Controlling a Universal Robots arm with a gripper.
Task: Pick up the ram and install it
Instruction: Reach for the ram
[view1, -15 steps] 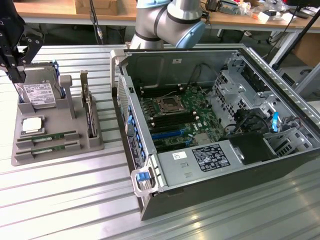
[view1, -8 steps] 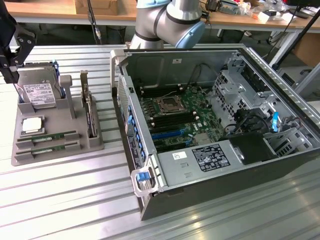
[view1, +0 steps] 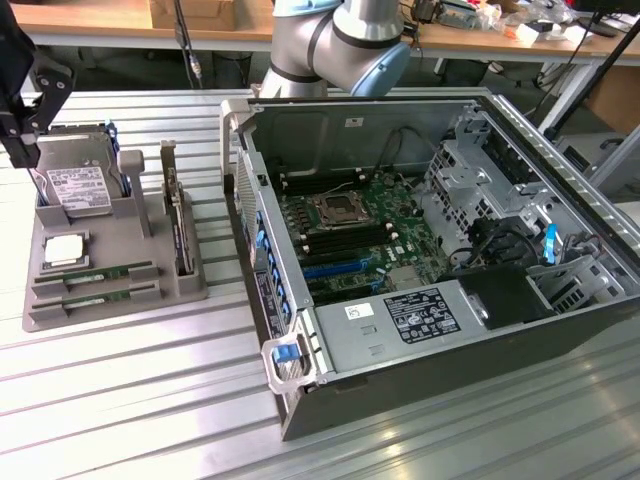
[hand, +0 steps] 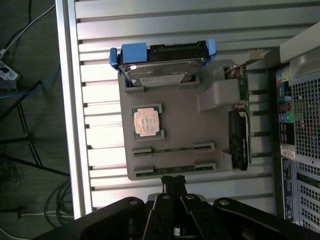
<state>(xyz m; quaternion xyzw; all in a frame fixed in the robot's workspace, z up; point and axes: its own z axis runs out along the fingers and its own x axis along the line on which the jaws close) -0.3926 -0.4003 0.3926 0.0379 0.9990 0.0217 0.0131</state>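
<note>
Two green ram sticks lie side by side in slots of the grey tray (view1: 120, 312): one ram stick (view1: 98, 272) (hand: 172, 148) next to the processor, the other ram stick (view1: 98, 293) (hand: 172, 170) at the tray's edge. My gripper (view1: 24, 150) (hand: 175, 186) hangs high above the tray at the exterior view's left, shut with nothing between its fingers. In the wrist view its fingertips point towards the edge-side stick, well apart from it. The open computer case (view1: 420, 330) lies at the exterior view's right, its motherboard (view1: 350, 225) showing dark memory slots.
The tray also carries a hard drive (view1: 75, 185) (hand: 162, 70) in a blue frame, a square silver processor (view1: 62, 250) (hand: 146, 121) and an upright dark expansion card (view1: 178, 225) (hand: 239, 135). The ribbed metal table (view1: 150, 400) runs around both. The arm's base (view1: 340, 40) stands behind the case.
</note>
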